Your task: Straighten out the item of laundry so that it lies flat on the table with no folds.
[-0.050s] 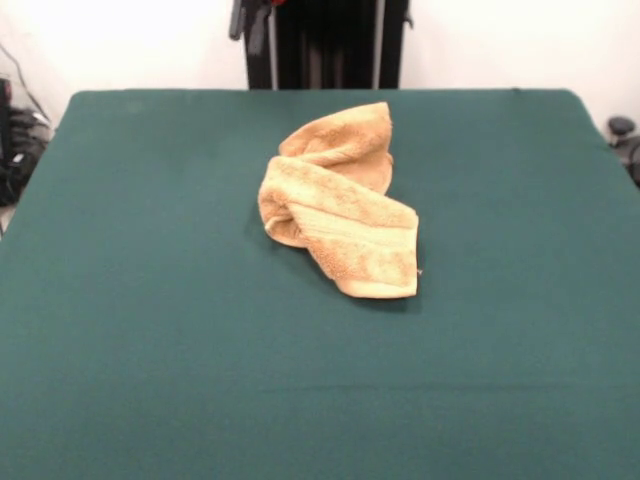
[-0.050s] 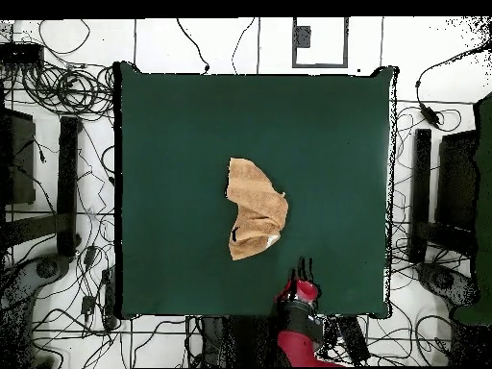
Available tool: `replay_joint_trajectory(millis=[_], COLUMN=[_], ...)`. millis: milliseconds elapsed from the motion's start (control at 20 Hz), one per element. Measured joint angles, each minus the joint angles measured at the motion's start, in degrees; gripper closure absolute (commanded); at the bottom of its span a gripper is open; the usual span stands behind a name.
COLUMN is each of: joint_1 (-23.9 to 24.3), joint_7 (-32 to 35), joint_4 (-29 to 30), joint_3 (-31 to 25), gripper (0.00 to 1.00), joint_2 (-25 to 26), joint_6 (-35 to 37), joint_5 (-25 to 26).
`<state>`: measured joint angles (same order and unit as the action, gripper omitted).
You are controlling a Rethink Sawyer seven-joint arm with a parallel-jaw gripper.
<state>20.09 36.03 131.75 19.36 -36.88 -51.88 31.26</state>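
The item of laundry (image 1: 340, 210), a tan-orange terry towel, lies crumpled and folded over itself near the middle of the dark green table (image 1: 140, 320). One end is bunched up toward the far side and the other doubled over toward the front. In the overhead view the towel (image 2: 255, 221) is a narrow, twisted shape on the table (image 2: 173, 144). My gripper (image 2: 306, 263) hovers over the table's edge by the robot's base, a short way from the towel's nearest end and not touching it. It is open with nothing between its fingers.
The red arm (image 2: 300, 322) reaches in over the table's edge. Cables (image 2: 58, 91) and dark stands (image 2: 67, 183) crowd the floor around both sides of the table. A black pedestal (image 1: 325, 45) stands at the table's far side.
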Motion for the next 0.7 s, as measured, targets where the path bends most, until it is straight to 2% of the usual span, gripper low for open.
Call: replay_joint_trajectory(millis=[250,350,500,700], joint_1=[-1.1,-3.0,-4.9,-9.5], joint_7=[3.1,5.3,6.9,9.6], joint_4=[2.9,3.6,3.7,3.7], joint_3=[-3.0,-4.5,-5.0,-5.1], gripper=[0.00,0.00,0.00,0.00], joint_2=[-4.1,-5.0,-4.8,-1.6], joint_6=[0.9,1.1,1.0,-1.7], joint_5=[-0.3,-1.4,-2.7,-6.0])
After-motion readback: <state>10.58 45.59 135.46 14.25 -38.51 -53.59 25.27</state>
